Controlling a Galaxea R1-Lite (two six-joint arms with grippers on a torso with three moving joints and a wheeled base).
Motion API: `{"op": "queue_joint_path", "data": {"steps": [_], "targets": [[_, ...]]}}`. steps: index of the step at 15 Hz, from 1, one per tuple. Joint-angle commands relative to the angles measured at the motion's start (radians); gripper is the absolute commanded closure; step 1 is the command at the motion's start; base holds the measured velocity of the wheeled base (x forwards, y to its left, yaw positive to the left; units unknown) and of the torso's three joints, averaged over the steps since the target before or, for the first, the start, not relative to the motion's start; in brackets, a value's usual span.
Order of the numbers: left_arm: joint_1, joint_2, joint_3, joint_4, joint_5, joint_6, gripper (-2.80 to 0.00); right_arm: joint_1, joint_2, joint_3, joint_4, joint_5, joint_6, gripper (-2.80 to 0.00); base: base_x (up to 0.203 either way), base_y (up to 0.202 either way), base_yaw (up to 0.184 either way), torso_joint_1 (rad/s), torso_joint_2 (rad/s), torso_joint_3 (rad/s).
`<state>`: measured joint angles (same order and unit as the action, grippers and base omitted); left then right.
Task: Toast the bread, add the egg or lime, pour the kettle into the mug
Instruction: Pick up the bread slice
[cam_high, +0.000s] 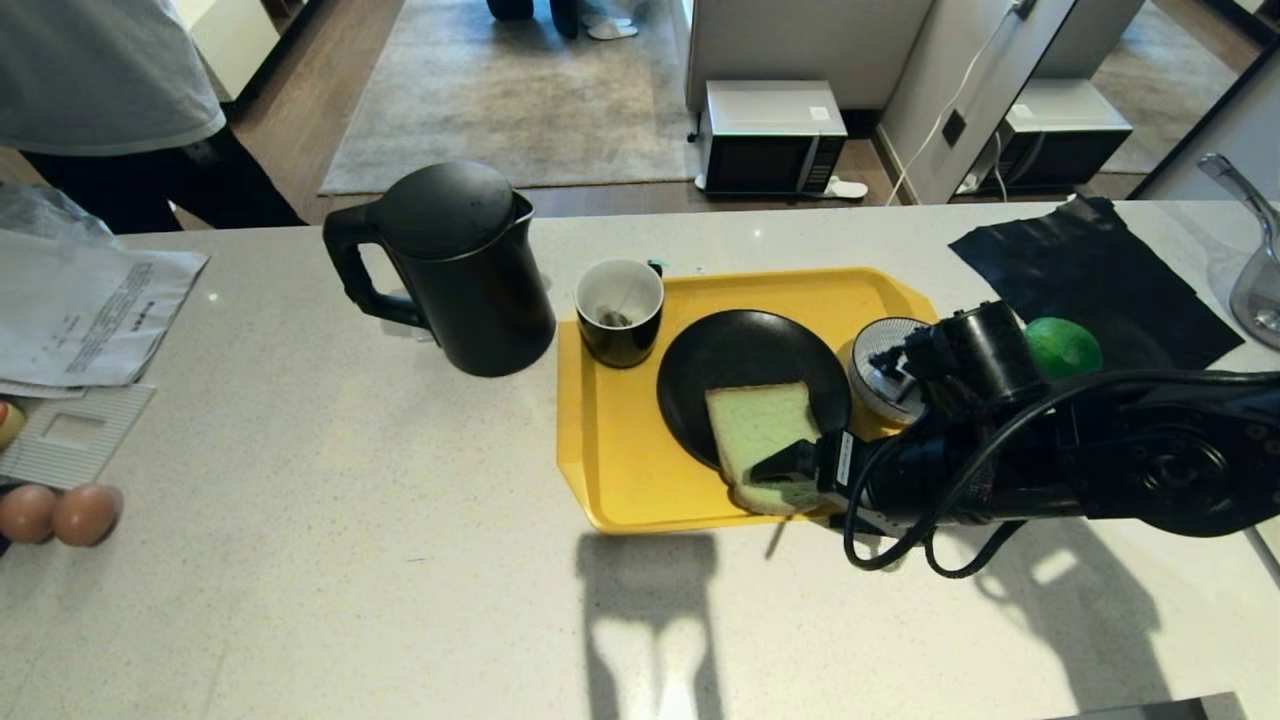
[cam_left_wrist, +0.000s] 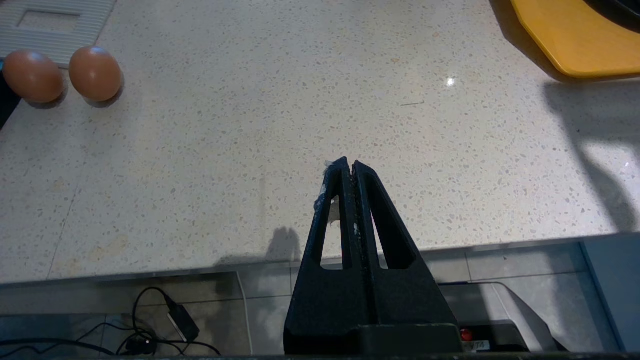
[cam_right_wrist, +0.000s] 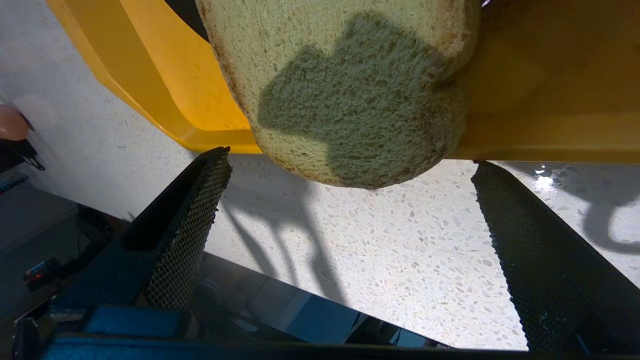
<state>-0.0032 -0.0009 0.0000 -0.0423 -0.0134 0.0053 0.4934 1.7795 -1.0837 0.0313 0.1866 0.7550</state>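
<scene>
Right gripper (cam_right_wrist: 350, 165) gapes, hiding part of bread (cam_high: 762, 425).

Home kitchen: stone counter (cam_high: 300, 450) w/ kettle (cam_high: 455, 270), microwave (cam_high: 768, 137), rug (cam_high: 510, 90).

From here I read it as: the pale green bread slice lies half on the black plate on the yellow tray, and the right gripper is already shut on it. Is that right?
Not quite. The pale green bread slice does lie half on the round black plate on the yellow plastic tray, but the right gripper is open. The right wrist view shows its jaws spread wide either side of the slice's overhanging edge, not clamping it.
</scene>
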Motion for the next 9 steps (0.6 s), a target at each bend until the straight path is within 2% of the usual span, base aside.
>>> {"op": "queue_joint_path", "data": {"steps": [1, 9], "targets": [[0.0, -0.002, 0.017, -0.001, 0.0, 0.001, 0.0, -0.001, -0.02, 0.024, 0.004, 0.001, 0.003, -2.8, 0.0, 0.0, 0.0, 0.0, 0.0, 0.0], [0.0, -0.002, 0.017, -0.001, 0.0, 0.001, 0.0, -0.002, -0.062, 0.053, 0.002, 0.006, -0.008, -2.8, 0.0, 0.0, 0.0, 0.0, 0.0, 0.0]]}}
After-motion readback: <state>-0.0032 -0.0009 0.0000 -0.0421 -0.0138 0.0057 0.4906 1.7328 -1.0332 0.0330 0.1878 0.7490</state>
